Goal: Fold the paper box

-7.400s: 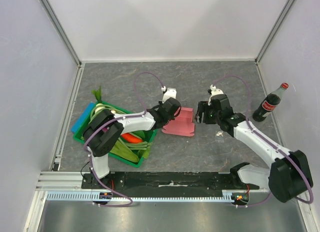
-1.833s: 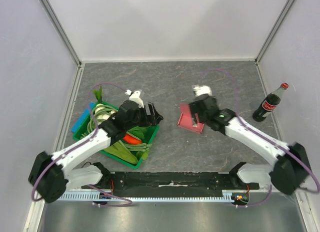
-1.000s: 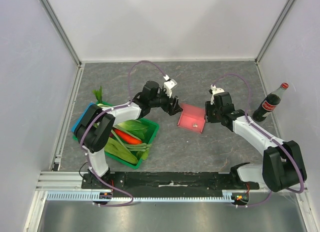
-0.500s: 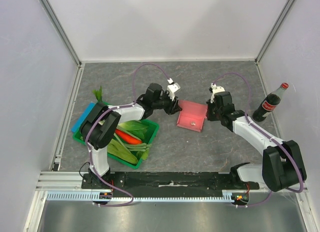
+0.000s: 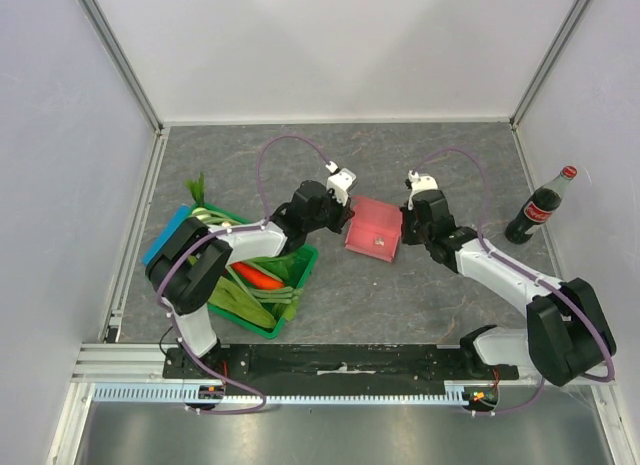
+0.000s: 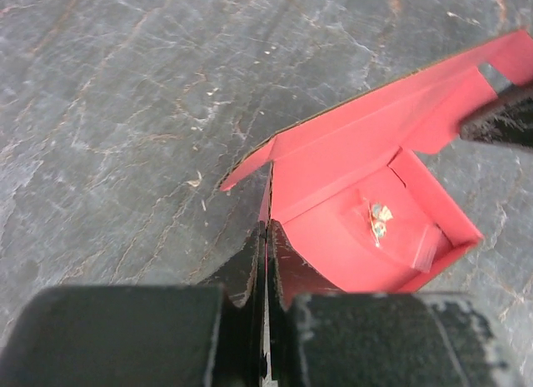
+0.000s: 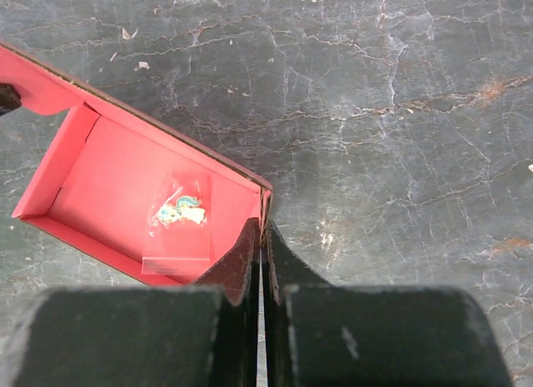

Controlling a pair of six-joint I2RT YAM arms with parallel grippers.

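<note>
1. Claw on the left arm (image 6: 265, 237): jaws pressed together on a thin end wall of the paper box (image 6: 358, 212), with the card edge running straight in between the fingers; nothing else is held
2. Right claw (image 7: 262, 230): likewise closed tight, pinching the card wall at a corner on the opposite end of the box
3. Position: the paper box lies on the desk (image 5: 330, 155) near the green crate (image 5: 290, 285), on the crate's side towards the right arm, apart from it, open side up
4. Condition: walls are raised into a shallow tray; a broad flap stands up, tilted, along one long side and is not closed; a small clear packet (image 7: 176, 212) lies on the box floor
5. Reason for the hold (judgement): opposed pinches at both ends stop the light card from sliding on the desk and keep the end walls upright while the remaining flap is dealt with
6. Risk (judgement): thin card may crease or tear at either pinch if the arms draw apart or twist unevenly
</note>
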